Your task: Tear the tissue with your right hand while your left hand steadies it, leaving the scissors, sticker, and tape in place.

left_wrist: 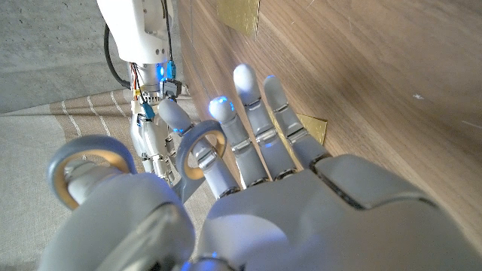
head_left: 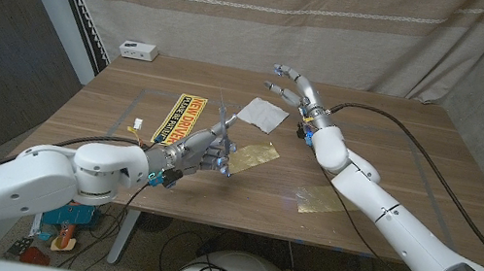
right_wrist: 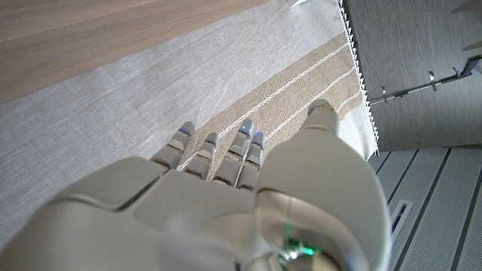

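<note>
The left hand [head_left: 208, 150] hovers above the counter [head_left: 392, 180] near its middle, fingers [left_wrist: 252, 113] nearly closed and holding scissors. A gold sheet [head_left: 251, 155] lies just at its 3 o'clock, and another gold sheet [head_left: 320, 200] nearer the front edge. At the hand's 11 o'clock lies the yellow sticker [head_left: 177, 118]. Farther back, the white tissue [head_left: 261, 113] rests flat. The right hand [head_left: 296, 93] hangs at the tissue's 2 o'clock, fingers [right_wrist: 245, 139] released and extended, holding nothing. A small white box [head_left: 139, 50] sits at the far left corner.

Tissue [head_left: 261, 113] at table [head_left: 394, 171] centre-rear; sticker [head_left: 177, 118] to its left; left hand [head_left: 210, 147] just before sticker; right hand [head_left: 295, 90] probably above tissue's right.
</note>
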`<state>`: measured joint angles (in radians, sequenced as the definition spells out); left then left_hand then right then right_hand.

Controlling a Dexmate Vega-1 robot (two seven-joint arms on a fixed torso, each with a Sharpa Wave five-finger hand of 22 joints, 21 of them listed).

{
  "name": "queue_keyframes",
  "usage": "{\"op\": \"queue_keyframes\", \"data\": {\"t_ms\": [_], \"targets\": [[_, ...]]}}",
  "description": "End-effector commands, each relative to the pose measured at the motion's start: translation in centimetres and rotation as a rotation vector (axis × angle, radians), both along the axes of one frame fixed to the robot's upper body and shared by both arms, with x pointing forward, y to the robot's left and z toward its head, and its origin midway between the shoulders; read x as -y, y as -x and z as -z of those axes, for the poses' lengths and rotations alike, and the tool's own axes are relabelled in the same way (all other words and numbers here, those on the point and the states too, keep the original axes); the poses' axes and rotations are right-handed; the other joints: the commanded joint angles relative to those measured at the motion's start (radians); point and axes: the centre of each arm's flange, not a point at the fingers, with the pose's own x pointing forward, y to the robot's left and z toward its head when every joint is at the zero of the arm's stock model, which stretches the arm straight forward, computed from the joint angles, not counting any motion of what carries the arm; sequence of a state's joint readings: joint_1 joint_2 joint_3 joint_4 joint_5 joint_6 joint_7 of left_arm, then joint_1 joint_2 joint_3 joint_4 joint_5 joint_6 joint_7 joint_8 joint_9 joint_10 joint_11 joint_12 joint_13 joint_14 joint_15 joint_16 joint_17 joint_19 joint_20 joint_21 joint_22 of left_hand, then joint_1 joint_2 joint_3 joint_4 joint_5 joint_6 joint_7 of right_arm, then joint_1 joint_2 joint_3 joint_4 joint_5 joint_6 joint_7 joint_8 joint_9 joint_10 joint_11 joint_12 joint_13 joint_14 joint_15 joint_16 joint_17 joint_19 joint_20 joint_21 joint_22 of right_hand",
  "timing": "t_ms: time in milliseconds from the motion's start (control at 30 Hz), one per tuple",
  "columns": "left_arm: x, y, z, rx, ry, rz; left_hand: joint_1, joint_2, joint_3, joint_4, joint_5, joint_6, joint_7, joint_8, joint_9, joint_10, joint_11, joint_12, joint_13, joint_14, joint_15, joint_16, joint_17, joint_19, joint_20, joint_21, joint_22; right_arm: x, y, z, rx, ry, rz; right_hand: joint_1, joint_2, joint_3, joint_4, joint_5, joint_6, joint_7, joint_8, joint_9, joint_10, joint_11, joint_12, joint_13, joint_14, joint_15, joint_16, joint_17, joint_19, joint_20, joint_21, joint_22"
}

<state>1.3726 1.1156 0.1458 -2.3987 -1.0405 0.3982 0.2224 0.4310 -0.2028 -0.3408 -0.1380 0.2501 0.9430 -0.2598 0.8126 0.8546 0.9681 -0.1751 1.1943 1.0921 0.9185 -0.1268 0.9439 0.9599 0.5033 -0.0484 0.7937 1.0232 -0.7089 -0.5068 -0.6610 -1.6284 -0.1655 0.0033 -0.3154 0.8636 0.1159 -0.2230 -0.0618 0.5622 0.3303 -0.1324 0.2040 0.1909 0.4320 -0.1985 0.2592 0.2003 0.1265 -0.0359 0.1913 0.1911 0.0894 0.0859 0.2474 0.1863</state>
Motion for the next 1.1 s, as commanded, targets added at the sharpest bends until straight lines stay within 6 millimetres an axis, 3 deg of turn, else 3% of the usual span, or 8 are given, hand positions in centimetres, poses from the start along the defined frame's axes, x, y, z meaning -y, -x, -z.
{"op": "queue_keyframes", "data": {"t_ms": [33,267,400,500,533,767,1033,1100], "targets": [[0.3,-0.2,0.0,-0.003,-0.006,0.006,0.010,-0.002,-0.023,-0.025,0.009,-0.087,0.239,0.003,0.002,0.011,-0.010,0.007,0.011,0.008,-0.075,0.005,0.001,0.011,-0.020,0.003,-0.001,-0.3,-0.6,0.2,0.018,0.092,0.108,0.005,0.006,-0.007,-0.003,0.007,0.000,-0.003,-0.001,0.001,0.007,0.003,0.000,0.003,0.004,-0.111,0.003,0.000,-0.001,0.011,0.000,0.000],[0.5,-0.3,0.2,-0.006,0.005,0.020,0.013,-0.002,-0.022,-0.025,0.011,-0.085,0.240,0.000,-0.001,0.015,-0.009,0.001,0.003,0.007,-0.074,0.005,0.001,0.010,-0.020,0.005,-0.002,-0.6,-1.3,-0.1,-0.026,0.134,0.126,-0.002,0.004,-0.011,0.000,0.007,-0.007,0.003,-0.004,0.001,0.010,0.007,0.001,0.003,0.008,-0.099,0.005,0.000,0.008,0.017,0.001,0.000],[0.6,-0.3,0.2,-0.009,0.007,0.021,0.016,-0.001,-0.022,-0.025,0.013,-0.083,0.241,0.000,-0.001,0.011,-0.010,0.003,0.011,0.007,-0.075,0.005,0.001,0.010,-0.021,0.007,-0.002,-0.8,-1.6,-0.1,-0.043,0.150,0.131,-0.007,0.002,-0.016,0.002,0.007,-0.010,0.007,-0.005,0.001,-0.001,0.016,-0.004,0.003,0.026,-0.062,0.010,0.000,0.033,0.018,0.005,0.000],[0.6,-0.2,0.3,-0.009,0.008,0.020,0.015,-0.001,-0.022,-0.024,0.014,-0.084,0.242,0.000,0.002,0.011,-0.009,-0.001,0.008,0.009,-0.077,0.006,0.003,0.009,-0.021,0.008,-0.003,-0.9,-1.9,-0.1,-0.059,0.168,0.140,-0.007,0.002,-0.018,0.002,0.007,0.046,0.001,0.016,0.001,0.000,0.036,-0.003,0.003,0.034,-0.052,0.010,-0.001,0.047,0.017,0.004,0.000],[0.6,-0.1,0.3,-0.007,0.008,0.020,0.015,-0.001,-0.022,-0.024,0.015,-0.082,0.244,-0.002,-0.002,0.015,-0.009,-0.007,-0.003,0.008,-0.076,0.006,0.003,0.008,-0.020,0.010,-0.001,-0.9,-2.0,-0.1,-0.058,0.171,0.141,-0.007,0.003,-0.018,0.002,0.008,0.066,-0.002,0.022,0.001,0.026,0.036,0.007,0.003,0.036,-0.051,0.009,-0.002,0.050,0.016,0.002,0.000],[0.2,0.0,0.3,-0.001,0.014,0.013,0.018,-0.002,-0.022,-0.025,0.016,-0.077,0.242,-0.005,-0.005,0.016,-0.010,-0.011,-0.007,0.018,-0.077,0.007,0.000,0.016,-0.026,0.012,-0.007,-1.1,-2.3,0.1,-0.077,0.197,0.169,-0.007,0.002,-0.019,0.001,0.008,0.071,0.000,0.021,0.001,0.039,0.039,0.012,0.002,0.032,-0.062,0.006,-0.002,0.052,0.016,0.000,0.000],[0.1,0.0,0.3,-0.004,0.004,0.026,0.019,-0.002,-0.023,-0.025,0.017,-0.079,0.241,-0.008,-0.006,0.017,-0.009,-0.011,-0.004,0.015,-0.077,0.005,-0.001,0.014,-0.025,0.015,-0.005,-1.6,-2.7,0.3,-0.104,0.245,0.214,-0.008,0.002,-0.021,0.002,0.008,0.076,0.006,0.019,0.001,0.010,0.051,-0.001,0.001,0.009,-0.066,-0.004,-0.002,0.045,0.030,-0.008,-0.001],[0.1,0.0,0.3,-0.005,0.003,0.026,0.019,-0.002,-0.023,-0.025,0.018,-0.078,0.241,-0.008,-0.007,0.018,-0.009,-0.013,-0.007,0.014,-0.075,0.005,0.000,0.014,-0.025,0.016,-0.004,-1.7,-2.8,0.3,-0.117,0.262,0.226,-0.010,0.003,-0.023,0.003,0.008,0.064,0.018,0.011,0.001,-0.004,0.060,-0.006,0.001,-0.003,-0.060,-0.007,-0.002,0.039,0.032,-0.013,-0.001]]}}
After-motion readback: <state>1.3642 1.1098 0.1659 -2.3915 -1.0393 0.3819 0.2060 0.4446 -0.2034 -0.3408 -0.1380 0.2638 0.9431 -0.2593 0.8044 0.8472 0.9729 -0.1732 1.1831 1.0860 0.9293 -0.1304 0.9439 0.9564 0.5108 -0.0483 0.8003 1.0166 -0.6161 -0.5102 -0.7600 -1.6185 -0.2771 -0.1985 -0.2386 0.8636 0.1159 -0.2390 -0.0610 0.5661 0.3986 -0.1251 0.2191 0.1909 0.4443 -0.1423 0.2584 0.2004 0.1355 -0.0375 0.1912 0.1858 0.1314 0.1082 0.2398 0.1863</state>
